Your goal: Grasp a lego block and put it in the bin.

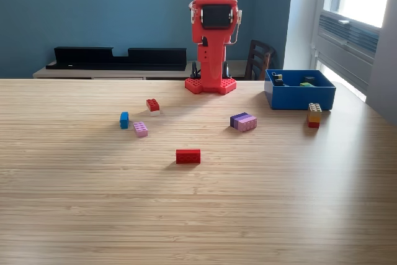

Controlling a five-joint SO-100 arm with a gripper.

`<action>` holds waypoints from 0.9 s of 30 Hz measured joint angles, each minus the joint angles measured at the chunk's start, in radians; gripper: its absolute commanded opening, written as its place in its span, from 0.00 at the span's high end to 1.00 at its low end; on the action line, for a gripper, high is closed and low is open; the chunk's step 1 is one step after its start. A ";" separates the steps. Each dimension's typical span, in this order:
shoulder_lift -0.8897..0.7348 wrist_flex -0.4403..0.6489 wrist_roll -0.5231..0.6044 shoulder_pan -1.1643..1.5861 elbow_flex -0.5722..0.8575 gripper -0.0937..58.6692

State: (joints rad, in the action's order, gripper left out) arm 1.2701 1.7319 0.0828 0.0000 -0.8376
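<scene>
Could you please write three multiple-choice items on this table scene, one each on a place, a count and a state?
1. Where is the bin?
A. the exterior view's right
B. that view's left
C. table centre

2. How many blocks lie loose on the table outside the bin?
A. three
B. six
C. nine

3. What is the bin's state?
A. empty
B. holding some pieces
C. tipped over

Answers:
1 A, it sits right of the arm's base.
2 B, including the red block nearest the camera.
3 B, small pieces show inside it.

The hand is in frame.
</scene>
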 measured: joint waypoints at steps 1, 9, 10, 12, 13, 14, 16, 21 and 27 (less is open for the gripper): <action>0.000 0.000 0.000 0.000 0.000 1.00; 0.000 0.000 0.008 -0.058 0.000 1.00; 0.000 -0.003 0.008 -0.069 0.000 1.00; 0.000 -0.011 0.015 -0.091 -0.003 1.00; 0.000 -0.020 0.023 -0.101 -0.011 1.00; 0.000 -0.026 0.031 -0.112 -0.021 1.00; 0.000 -0.035 0.051 -0.135 -0.044 1.00; 0.000 -0.038 0.121 -0.209 -0.097 1.00; 0.000 -0.074 0.175 -0.347 -0.186 0.98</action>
State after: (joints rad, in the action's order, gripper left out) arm 1.2701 1.6582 0.2577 -0.3467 -1.0232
